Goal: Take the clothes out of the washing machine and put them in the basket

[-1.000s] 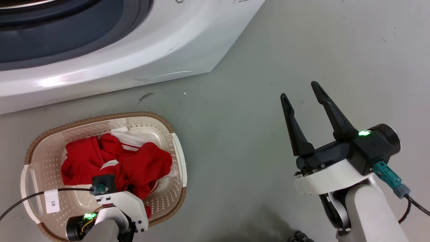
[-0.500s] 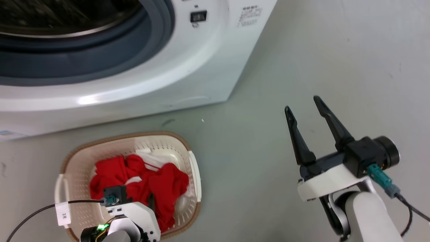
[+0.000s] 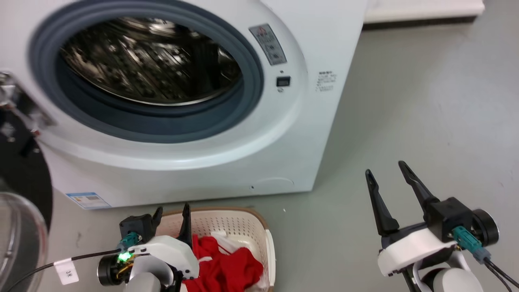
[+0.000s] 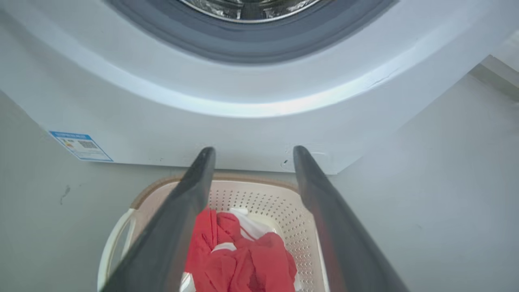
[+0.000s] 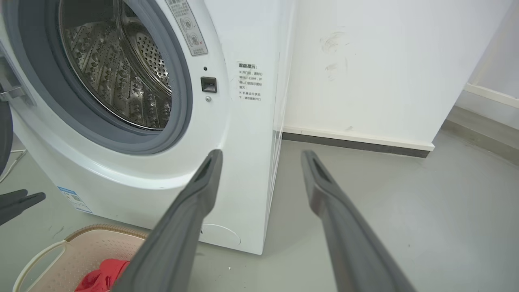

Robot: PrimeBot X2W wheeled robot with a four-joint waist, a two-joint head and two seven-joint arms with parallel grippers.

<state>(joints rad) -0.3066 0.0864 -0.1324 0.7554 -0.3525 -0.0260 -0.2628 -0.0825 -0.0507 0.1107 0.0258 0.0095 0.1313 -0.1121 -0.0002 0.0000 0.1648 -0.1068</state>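
My left claw sits at the lower left of the head view. Its fingers are spread wide apart with nothing pinched between them, pointing up the frame over the basket. In the left wrist view the gap between those two fingers frames the clothes. They're a crumpled red heap with bits of white, lying inside the basket at the bottom centre of that frame.

My right claw is at the lower right of the head view, also wide open and holding nothing. It's over the grey floor, well apart from the basket.

The washing machine takes up the upper left and centre of the head view, just behind the basket. Its porthole is open and the drum shows shiny perforated steel, a bit blurry from the head but sharp in the right wrist view's upper left. The door hangs open at the left edge of the head view, black rim with glass below it.
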